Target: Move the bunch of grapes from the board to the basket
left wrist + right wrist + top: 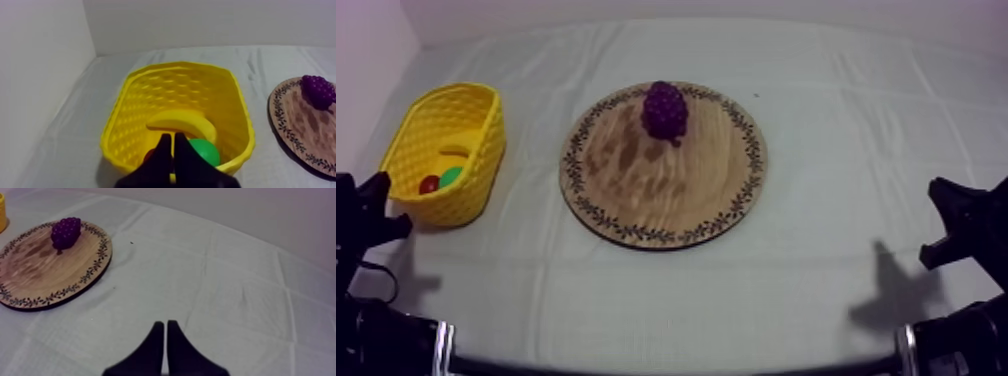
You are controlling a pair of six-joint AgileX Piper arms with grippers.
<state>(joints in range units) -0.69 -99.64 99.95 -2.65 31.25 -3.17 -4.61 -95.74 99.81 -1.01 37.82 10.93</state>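
While left gripper (173, 138) and right gripper (164, 324) lie clenched empty, the bunch of grapes (665, 110) sits midway between them; yellow basket (488, 140) flanks the left.

banana (182, 122): yellow, curved, lies just beyond the tip of the left tool (172, 137), arching across in front of it. 
green fruit (204, 151): round, right beside the left tool's tip on the side toward the right tool (165, 323), tucked under the banana's end. 
small red fruit (429, 184): on the other side of the left tool's tip, mostly hidden behind it in the wrist view; from above it touches the green fruit. 
All three well apart from the right tool. 
bench (240, 288): grey-white cloth with a grid of fold creases, spreading ahead of the right tool. 
wall (200, 25): pale, plain, far ahead of the left tool.
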